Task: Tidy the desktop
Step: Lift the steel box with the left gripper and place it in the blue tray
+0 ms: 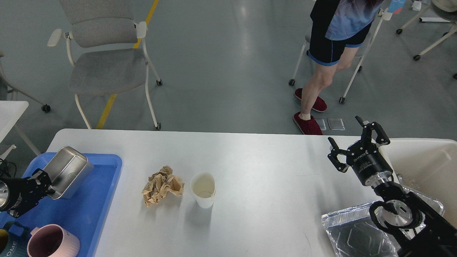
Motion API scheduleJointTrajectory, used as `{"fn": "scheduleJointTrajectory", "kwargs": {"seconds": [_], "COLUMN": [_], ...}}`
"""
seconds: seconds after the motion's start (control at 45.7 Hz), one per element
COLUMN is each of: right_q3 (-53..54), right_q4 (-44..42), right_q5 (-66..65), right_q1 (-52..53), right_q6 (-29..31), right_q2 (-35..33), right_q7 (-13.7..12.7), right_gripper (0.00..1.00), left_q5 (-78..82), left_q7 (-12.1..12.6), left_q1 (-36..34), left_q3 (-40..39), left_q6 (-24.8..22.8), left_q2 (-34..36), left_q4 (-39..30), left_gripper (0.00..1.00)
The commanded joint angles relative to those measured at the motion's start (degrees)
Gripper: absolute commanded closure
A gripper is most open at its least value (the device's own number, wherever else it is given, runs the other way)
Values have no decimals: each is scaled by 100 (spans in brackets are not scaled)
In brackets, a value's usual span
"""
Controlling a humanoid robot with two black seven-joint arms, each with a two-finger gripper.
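The desktop is a wide white tabletop. A crumpled brown paper ball and a white paper cup stand near its middle. My left gripper is shut on the near rim of a metal box, holding it tilted over the blue tray. My right gripper is open and empty above the desktop's right end, far from the cup.
A pink mug and a dark cup sit in the tray's near end. A foil tray lies at the front right under my right arm. A white bin stands at the right. A grey chair and a person are beyond the desk.
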Motion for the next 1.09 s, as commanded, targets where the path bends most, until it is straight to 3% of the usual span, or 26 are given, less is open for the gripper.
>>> {"fn": "scheduleJointTrajectory", "kwargs": {"seconds": [0.0,0.044,0.153,0.35,0.438,0.569,0.679,1.073], "right_q3": [3,-6,-6,-6,3,-6,-6,-6], "right_q4": [-6,-6,-6,-6,3,2,3,11], "right_q5": [-8,-8,-8,1,1,-8,1,1], "right_q1": [5,5,5,5,5,13,13,13], "right_q6": [0,0,0,0,0,0,0,-9], "right_q2": [6,6,15,15,15,15,24,15], "right_q7": [6,6,6,-3,6,6,6,-3], "right_gripper": [0,0,0,0,0,0,0,0], "left_q5": [3,-6,11,38,29,-59,-85,-85], "left_q7": [0,0,9,9,18,88,88,88], "left_q1": [37,37,37,37,37,28,20,-24], "left_q3": [1,1,1,27,19,18,18,10], "left_q6": [121,138,147,244,323,305,279,270], "left_q2": [-13,-39,-39,-39,-39,-30,-30,-39], "left_q4": [119,128,137,137,146,137,137,137], "left_gripper": [87,83,60,36,20,8,4,3]}}
